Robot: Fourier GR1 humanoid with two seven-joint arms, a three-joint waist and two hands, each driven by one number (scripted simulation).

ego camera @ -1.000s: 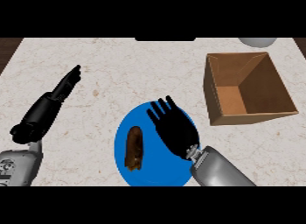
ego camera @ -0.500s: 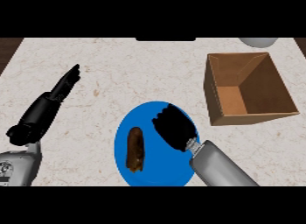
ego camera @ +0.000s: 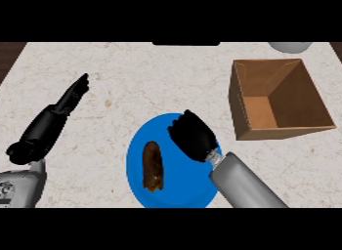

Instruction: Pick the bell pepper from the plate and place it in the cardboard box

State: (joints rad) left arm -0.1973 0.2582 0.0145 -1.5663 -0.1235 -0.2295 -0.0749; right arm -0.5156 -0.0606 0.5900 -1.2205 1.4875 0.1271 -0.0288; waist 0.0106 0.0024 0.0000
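Right robot hand (ego camera: 193, 138) lower, right of bell pepper (ego camera: 154, 166)

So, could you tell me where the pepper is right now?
The pepper lies on the blue plate, lower centre, just left of the right hand.

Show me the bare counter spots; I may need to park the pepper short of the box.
Bare counter runs between the left robot hand and the cardboard box, above the blue plate. Another patch lies below the box, right of the right robot hand. It is crowded over the plate, where that hand hangs beside the dark pepper.
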